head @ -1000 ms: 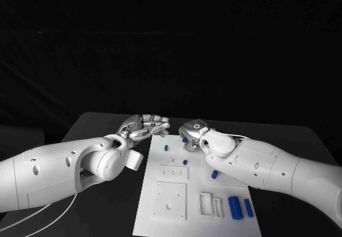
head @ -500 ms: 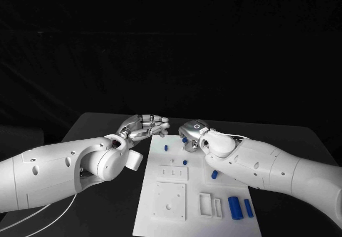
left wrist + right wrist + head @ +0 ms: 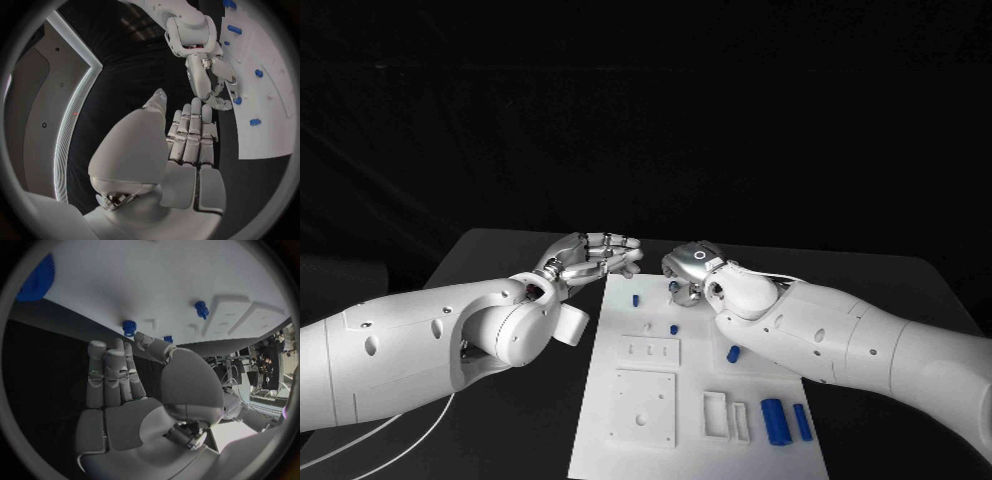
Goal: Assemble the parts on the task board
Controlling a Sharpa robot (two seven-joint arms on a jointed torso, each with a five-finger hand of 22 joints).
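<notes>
Head view: one white rectangular task board (image 3: 678, 400) lies flat on the black counter (image 3: 502, 260), long side running away from the robot.

Count of small blue parts visible on the board: six. Two long blue cylinders lie side by side near the board's right near corner, the thicker one (image 3: 773, 419) just left of the thinner one (image 3: 802, 421). One short blue peg (image 3: 734, 352) sits mid-board, close against the right forearm. One blue peg (image 3: 674, 328) stands further up, one more (image 3: 636, 299) near the far left edge, and one (image 3: 676, 286) sits partly hidden under the right hand.

Raised white blocks on the board: a large square plate (image 3: 645, 406), a smaller one (image 3: 651, 351) beyond it, and two narrow slotted blocks (image 3: 726, 414) near the cylinders. No readable writing or labels anywhere.

Left hand (image 3: 593, 256): hovers over the counter just off the board's far left corner, fingers curled loosely inward, nothing visible between them; left wrist view shows its fingers (image 3: 190, 131) lying straight and side by side.

Right hand (image 3: 691, 268): over the board's far end, directly above the partly hidden peg. Right wrist view shows its fingers (image 3: 111, 375) extended together, empty, with a blue peg (image 3: 129, 328) just beyond the fingertips, not touching.
</notes>
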